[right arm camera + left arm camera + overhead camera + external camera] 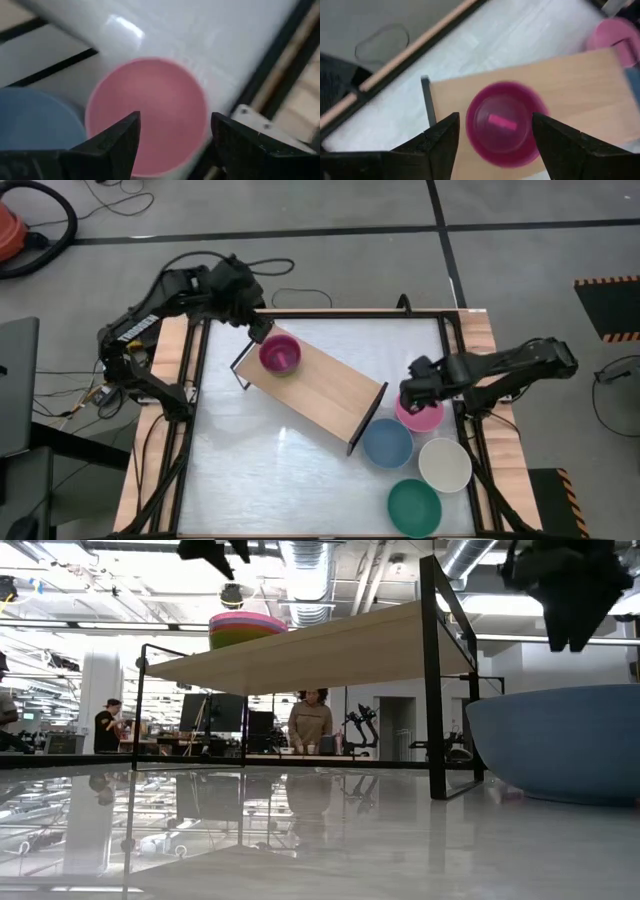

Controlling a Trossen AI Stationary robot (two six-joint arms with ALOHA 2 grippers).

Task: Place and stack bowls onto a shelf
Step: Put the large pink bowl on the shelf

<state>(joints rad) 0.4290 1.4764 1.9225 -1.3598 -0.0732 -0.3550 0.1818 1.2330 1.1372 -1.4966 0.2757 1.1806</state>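
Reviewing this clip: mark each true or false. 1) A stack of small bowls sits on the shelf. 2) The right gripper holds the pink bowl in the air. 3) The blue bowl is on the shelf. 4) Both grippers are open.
1) True: the stack sits near one end of the shelf, under the left gripper.
2) False: the pink bowl rests on the table, the open right gripper above it.
3) False: the blue bowl sits on the table beside the shelf.
4) True.
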